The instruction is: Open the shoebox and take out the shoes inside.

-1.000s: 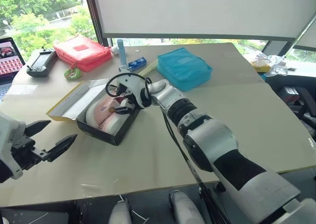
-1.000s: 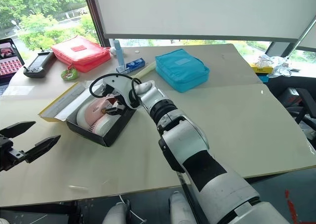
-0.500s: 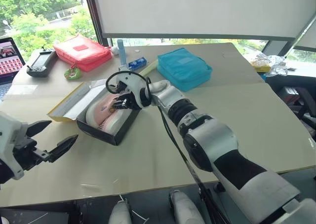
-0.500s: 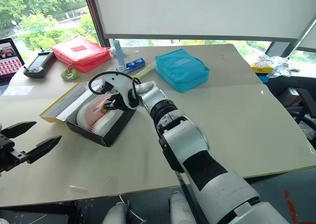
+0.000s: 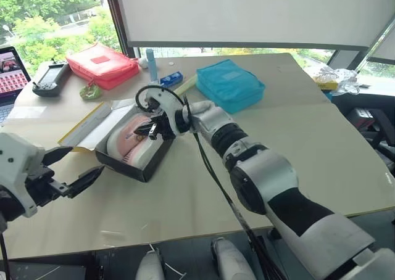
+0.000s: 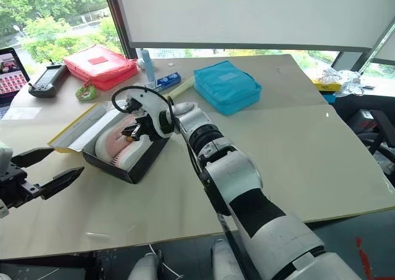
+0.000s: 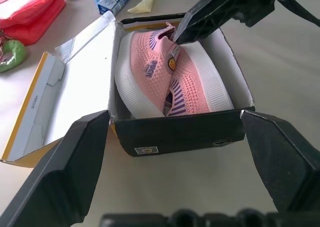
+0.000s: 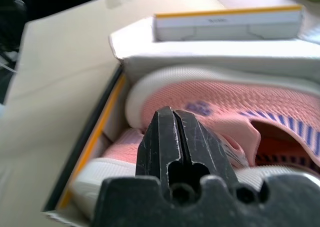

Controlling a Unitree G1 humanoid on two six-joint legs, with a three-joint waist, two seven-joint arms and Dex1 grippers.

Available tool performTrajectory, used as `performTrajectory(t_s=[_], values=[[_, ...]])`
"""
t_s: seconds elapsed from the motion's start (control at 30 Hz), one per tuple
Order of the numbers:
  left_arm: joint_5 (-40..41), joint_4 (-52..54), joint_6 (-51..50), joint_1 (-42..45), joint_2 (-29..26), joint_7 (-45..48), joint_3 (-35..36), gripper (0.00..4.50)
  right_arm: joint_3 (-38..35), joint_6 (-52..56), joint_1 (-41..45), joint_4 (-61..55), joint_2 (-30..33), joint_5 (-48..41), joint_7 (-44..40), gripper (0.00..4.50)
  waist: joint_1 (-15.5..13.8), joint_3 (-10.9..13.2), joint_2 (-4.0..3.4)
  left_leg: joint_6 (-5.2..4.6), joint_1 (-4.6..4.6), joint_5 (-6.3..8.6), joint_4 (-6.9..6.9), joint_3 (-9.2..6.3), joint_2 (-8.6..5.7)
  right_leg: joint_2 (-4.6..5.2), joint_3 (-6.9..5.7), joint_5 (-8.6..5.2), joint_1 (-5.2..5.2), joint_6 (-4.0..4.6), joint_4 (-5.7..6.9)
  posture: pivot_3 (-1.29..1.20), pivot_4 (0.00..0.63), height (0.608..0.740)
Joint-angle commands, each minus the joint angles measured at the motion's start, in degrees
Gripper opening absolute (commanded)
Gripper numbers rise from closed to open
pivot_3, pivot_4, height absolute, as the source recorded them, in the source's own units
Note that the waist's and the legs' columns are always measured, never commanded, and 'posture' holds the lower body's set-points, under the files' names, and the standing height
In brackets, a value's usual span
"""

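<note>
The shoebox (image 5: 126, 163) lies open on the table, its yellow-edged lid (image 5: 92, 126) folded back flat, white inside up. Two pink-and-white shoes (image 7: 160, 72) lie on their sides in it. My right gripper (image 5: 150, 131) reaches into the box from the right. Its fingers (image 8: 173, 112) are pressed together over the shoes, holding nothing. My left gripper (image 5: 88, 159) hovers open in front of the box, level with its black front wall (image 7: 180, 134), touching nothing.
A blue pouch (image 5: 229, 84) lies behind the box to the right and a red pouch (image 5: 102, 64) at the back left. A blue bottle (image 5: 151, 64), a small blue carton (image 5: 171, 78), a green trinket (image 5: 91, 92), a controller (image 5: 50, 78) and a laptop (image 5: 12, 70) stand nearby.
My right gripper was open over the shoes and has shut above them, then turned and drawn slightly up and back. The left gripper has moved a little to the right, open.
</note>
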State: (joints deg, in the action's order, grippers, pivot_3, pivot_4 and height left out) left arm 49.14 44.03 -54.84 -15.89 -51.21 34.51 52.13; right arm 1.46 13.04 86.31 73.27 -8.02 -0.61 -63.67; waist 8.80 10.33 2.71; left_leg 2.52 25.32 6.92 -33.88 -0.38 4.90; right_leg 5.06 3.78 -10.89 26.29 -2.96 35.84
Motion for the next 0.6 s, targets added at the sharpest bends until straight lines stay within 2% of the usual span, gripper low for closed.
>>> performTrajectory(t_s=[0.03, 0.17, 0.23, 0.27, 0.37, 0.47, 0.6], values=[[-1.39, -1.11, 2.68, 2.26, -1.59, 0.1, -1.63, 4.5, 1.91, -3.41, 0.98, -5.4, 1.98, 1.09, -2.56, 1.42, -0.02, 0.0, 0.0, 0.0, 0.0, 0.0, 0.0, 0.0, 0.0, 0.0, 0.0, 0.0, 0.0, 0.0, 0.0, 0.0, 0.15, 0.729], [-2.44, -2.42, 3.59, 4.04, -1.87, -0.31, -3.93, 4.5, 2.46, -9.82, 1.7, -5.65, 6.22, 3.14, 3.56, 2.82, -0.32, 0.0, 0.01, 0.01, 0.0, 0.01, -0.01, 0.0, -0.01, 0.02, 0.0, 0.01, -0.01, 0.01, 0.02, 0.0, 0.15, 0.729], [-3.07, -2.8, 3.87, 4.05, -1.5, -0.33, -4.31, 4.5, 0.66, -10.86, 3.43, -3.63, 9.58, 2.88, 8.5, 2.82, -0.43, 0.0, 0.02, 0.01, 0.02, 0.01, -0.02, 0.0, -0.03, 0.04, 0.0, 0.01, -0.02, 0.01, 0.01, 0.0, 0.15, 0.729], [-3.23, -2.83, 3.88, 3.95, -1.28, -0.34, -4.28, 4.5, -0.28, -10.72, 4.11, -2.8, 10.75, 2.38, 10.12, 3.51, -0.44, 0.0, 0.02, 0.01, 0.02, 0.01, -0.02, 0.0, -0.03, 0.04, 0.0, 0.01, -0.02, 0.01, 0.0, 0.0, 0.15, 0.729], [-3.84, -2.63, 3.87, 2.57, -0.57, 0.11, -3.64, 4.5, -0.36, -15.04, 3.92, -0.28, 14.34, 4.46, 19.41, 4.31, -0.31, 0.0, 0.03, 0.01, 0.03, 0.0, -0.01, 0.0, -0.04, 0.04, 0.0, 0.01, 0.0, 0.01, 0.0, 0.0, 0.15, 0.729], [-4.72, -2.05, 3.9, 0.86, -0.02, 0.43, -3.46, 4.5, 3.9, -22.05, 0.56, 2.0, 16.28, 11.64, 34.62, 4.43, 0.16, -0.01, 0.05, 0.0, 0.0, 0.0, 0.0, 0.0, -0.04, 0.03, 0.01, -0.02, 0.0, 0.02, -0.01, 0.0, 0.15, 0.729], [-4.79, -1.49, 3.82, 0.74, 0.14, -0.01, -3.74, 4.5, 6.85, -25.21, -3.04, 3.78, 14.45, 15.79, 39.08, 4.43, 0.6, -0.02, 0.07, -0.04, -0.02, -0.02, 0.05, 0.0, -0.03, 0.01, 0.02, -0.05, 0.01, 0.03, 0.01, 0.0, 0.15, 0.729]])
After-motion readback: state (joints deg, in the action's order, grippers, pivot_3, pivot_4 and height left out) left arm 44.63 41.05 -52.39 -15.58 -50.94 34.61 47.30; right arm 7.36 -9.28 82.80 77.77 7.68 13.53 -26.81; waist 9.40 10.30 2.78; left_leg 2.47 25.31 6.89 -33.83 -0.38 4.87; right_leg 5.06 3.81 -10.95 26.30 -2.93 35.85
